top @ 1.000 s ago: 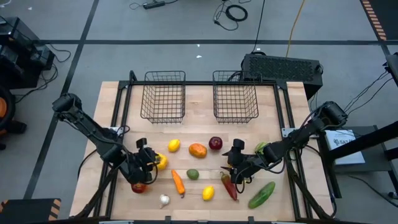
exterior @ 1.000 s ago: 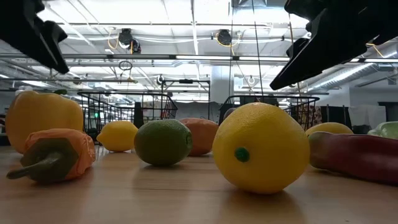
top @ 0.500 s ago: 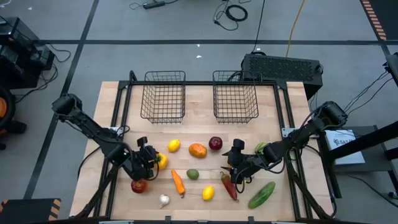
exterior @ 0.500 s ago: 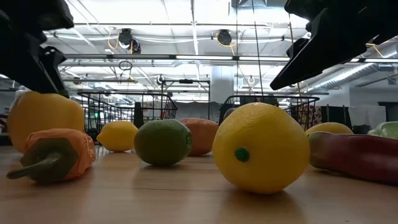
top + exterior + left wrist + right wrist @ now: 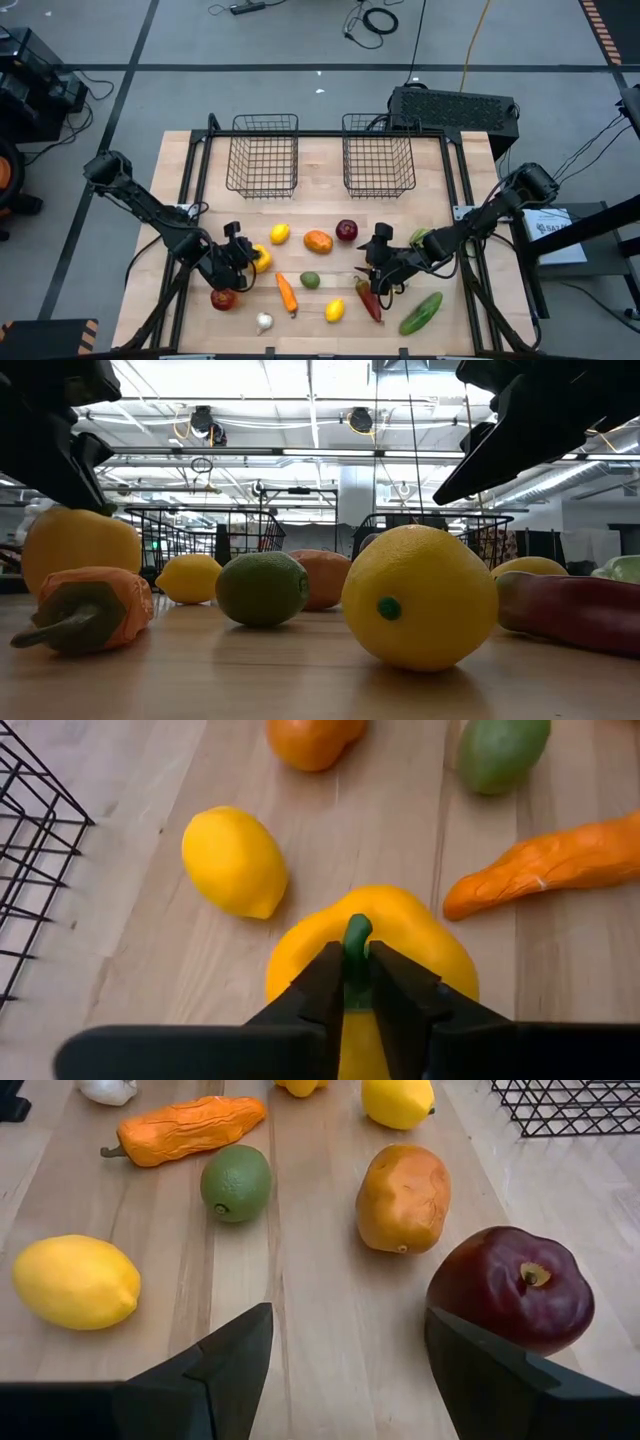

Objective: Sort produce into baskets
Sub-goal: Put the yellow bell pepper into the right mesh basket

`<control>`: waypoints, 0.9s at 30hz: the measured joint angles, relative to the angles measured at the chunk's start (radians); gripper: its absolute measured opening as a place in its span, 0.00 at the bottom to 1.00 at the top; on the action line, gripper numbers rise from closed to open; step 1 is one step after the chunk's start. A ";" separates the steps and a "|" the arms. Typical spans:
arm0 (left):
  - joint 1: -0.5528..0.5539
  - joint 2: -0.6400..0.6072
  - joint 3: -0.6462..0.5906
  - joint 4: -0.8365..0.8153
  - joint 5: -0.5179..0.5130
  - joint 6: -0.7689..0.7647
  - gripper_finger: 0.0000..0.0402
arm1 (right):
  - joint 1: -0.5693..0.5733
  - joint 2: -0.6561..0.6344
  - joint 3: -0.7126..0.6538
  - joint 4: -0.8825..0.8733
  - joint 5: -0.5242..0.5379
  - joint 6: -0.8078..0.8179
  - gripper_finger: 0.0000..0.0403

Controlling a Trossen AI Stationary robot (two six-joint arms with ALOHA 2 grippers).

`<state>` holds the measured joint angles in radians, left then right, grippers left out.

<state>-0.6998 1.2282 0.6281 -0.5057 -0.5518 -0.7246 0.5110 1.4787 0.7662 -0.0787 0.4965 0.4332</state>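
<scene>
A yellow pepper (image 5: 400, 935) lies on the wooden table, left of centre (image 5: 261, 258). My left gripper (image 5: 355, 982) is shut on its green stem and reaches in from the table's left (image 5: 238, 256). My right gripper (image 5: 345, 1370) hangs open above the table at right of centre (image 5: 378, 268), with a dark red apple (image 5: 512, 1288) and an orange (image 5: 403, 1198) just beyond it. Lemons (image 5: 280, 234) (image 5: 335, 310), a lime (image 5: 310, 280), a long orange pepper, a chilli (image 5: 367, 298), a cucumber (image 5: 421, 312), garlic (image 5: 264, 322) and a red apple (image 5: 223, 298) lie loose. Two wire baskets (image 5: 264, 155) (image 5: 380, 155) stand at the far edge. My left gripper pinches the pepper's green stem (image 5: 357, 932) between its two fingertips (image 5: 325, 982). The fingers slant down from the table's left. The pepper (image 5: 80, 545) stays upright under them; the long orange pepper in front hides whether its underside is on the table.
Produce is scattered across the near half of the table, around both grippers. Bare wood lies between the produce and the baskets. A dark metal frame (image 5: 200, 170) runs along the table's sides and far edge.
My left gripper has come down onto the yellow pepper and shut on its stem. The pepper has shifted a little toward the table's middle. My right gripper has kept still.
</scene>
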 joint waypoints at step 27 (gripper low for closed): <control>0.001 0.000 0.000 0.036 -0.039 0.034 0.32 | 0.000 0.000 0.000 0.000 0.000 0.000 0.62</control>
<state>-0.6986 1.2285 0.6281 -0.4699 -0.5908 -0.6910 0.5110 1.4784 0.7662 -0.0788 0.4969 0.4332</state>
